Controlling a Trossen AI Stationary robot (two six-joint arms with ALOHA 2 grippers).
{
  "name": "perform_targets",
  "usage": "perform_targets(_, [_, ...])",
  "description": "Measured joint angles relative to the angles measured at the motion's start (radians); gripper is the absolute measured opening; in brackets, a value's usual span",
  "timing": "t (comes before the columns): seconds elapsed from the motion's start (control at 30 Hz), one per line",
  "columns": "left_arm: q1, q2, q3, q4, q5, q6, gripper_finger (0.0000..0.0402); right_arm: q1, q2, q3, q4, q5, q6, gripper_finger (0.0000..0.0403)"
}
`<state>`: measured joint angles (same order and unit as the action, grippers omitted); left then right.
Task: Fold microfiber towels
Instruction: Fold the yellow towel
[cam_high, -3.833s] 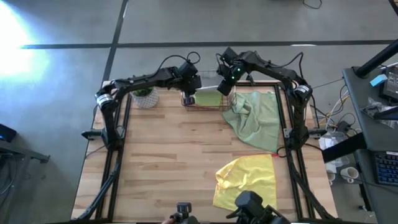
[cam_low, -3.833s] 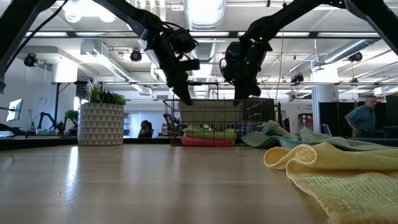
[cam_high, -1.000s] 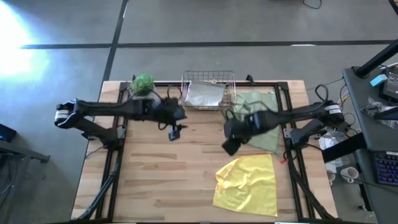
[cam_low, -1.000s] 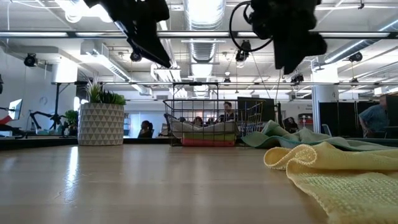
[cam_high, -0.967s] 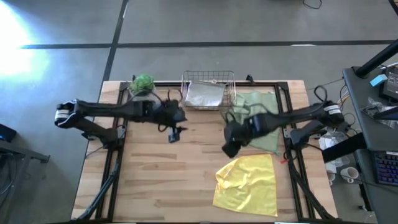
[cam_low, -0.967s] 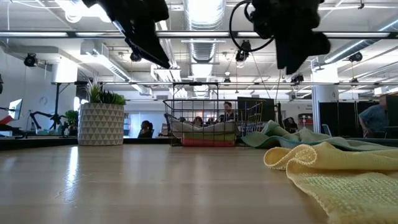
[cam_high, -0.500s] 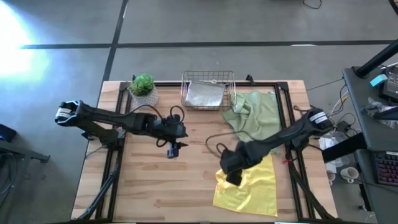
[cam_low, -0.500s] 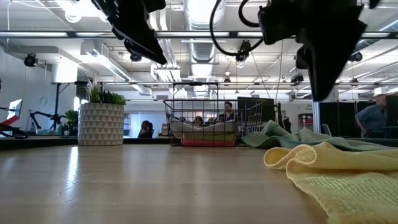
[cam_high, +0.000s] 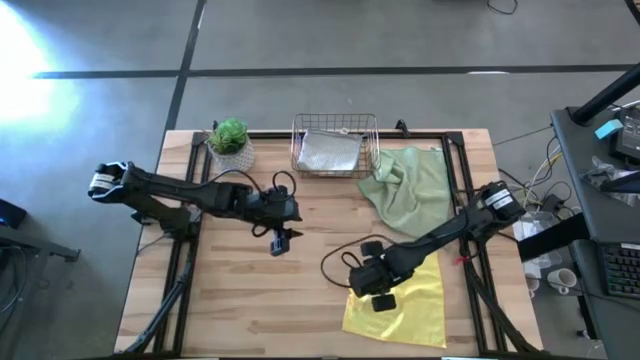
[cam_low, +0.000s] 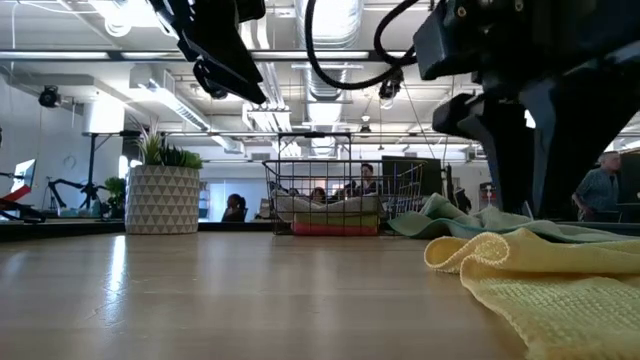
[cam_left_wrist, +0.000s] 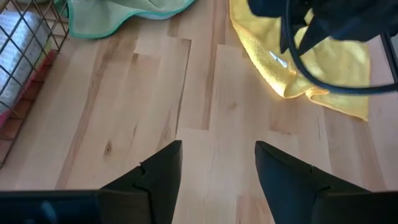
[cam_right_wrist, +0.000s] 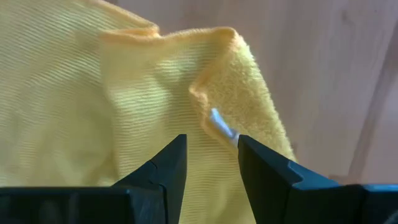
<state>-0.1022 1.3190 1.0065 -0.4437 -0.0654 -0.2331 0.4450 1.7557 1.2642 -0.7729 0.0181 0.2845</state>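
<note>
right hand (cam_high: 383, 299) spread over yellow towel (cam_high: 405, 310) corner, 5 o'clock | left hand (cam_high: 277, 243) spread, idle mid-surface | my worry: pinching both bunched layers, fold goes crooked

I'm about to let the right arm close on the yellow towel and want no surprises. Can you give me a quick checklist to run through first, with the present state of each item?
1. Right gripper open: ok.
2. Right gripper over the yellow towel, at its folded corner: ok.
3. Fingers touching the cloth: cannot tell.
4. Left gripper open, empty and apart from the yellow towel, above bare table: ok.
5. Sage green towel separate from the yellow one: cannot tell; their edges meet in the high view.
6. Wire basket out of the right arm's way: ok.
</note>
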Motion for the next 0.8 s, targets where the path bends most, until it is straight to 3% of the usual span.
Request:
perform_targets(0.43, [-0.001, 0.001, 0.000, 0.015, -0.003, -0.023, 0.0187, -0.013, 0.072, -0.010, 0.054, 0.028, -0.124, 0.0129])
perform_targets(0.8, [-0.004, 0.001, 0.000, 0.007, -0.003, -0.024, 0.0187, -0.143, 0.072, -0.009, 0.099, 0.038, -0.111, 0.0014])
